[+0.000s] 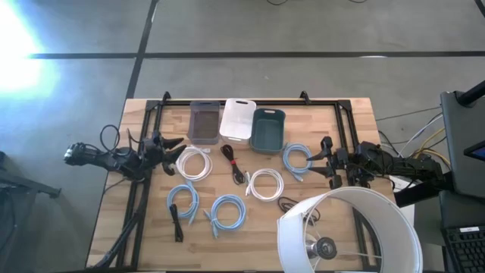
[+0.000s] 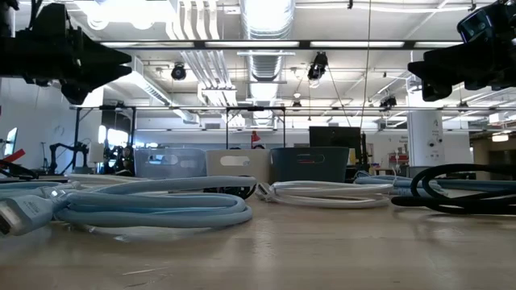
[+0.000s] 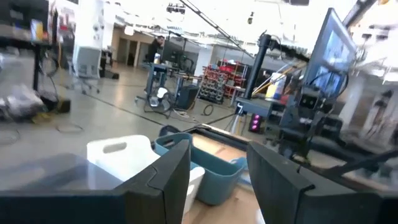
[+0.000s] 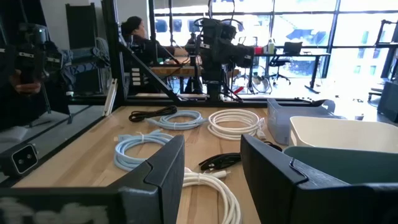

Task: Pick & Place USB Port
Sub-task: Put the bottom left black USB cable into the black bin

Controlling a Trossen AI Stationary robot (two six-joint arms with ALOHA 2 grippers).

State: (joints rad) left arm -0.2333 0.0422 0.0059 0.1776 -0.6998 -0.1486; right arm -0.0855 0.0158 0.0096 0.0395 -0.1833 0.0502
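Several coiled USB cables lie flat on the wooden table [image 1: 151, 235]: white ones [image 1: 194, 163] [image 1: 266, 184], light blue ones [image 1: 297, 159] [image 1: 183, 199] [image 1: 227, 212] and black ones [image 1: 235, 163] [image 1: 176, 224]. Three bins stand at the far middle: a clear grey one [image 1: 203, 121], a white one [image 1: 237, 119] and a dark teal one [image 1: 267, 129]. My left gripper [image 1: 177, 149] [image 3: 217, 180] hovers open at the table's left. My right gripper [image 1: 319, 160] [image 4: 211, 168] hovers open at the right. Both point toward the middle and hold nothing.
A white lampshade [image 1: 348, 231] stands over the near right corner, with a black cable [image 1: 288, 205] beside it. A black frame [image 1: 250, 102] runs along the far edge and both sides of the table. A person [image 4: 134, 31] sits in the room beyond the left side.
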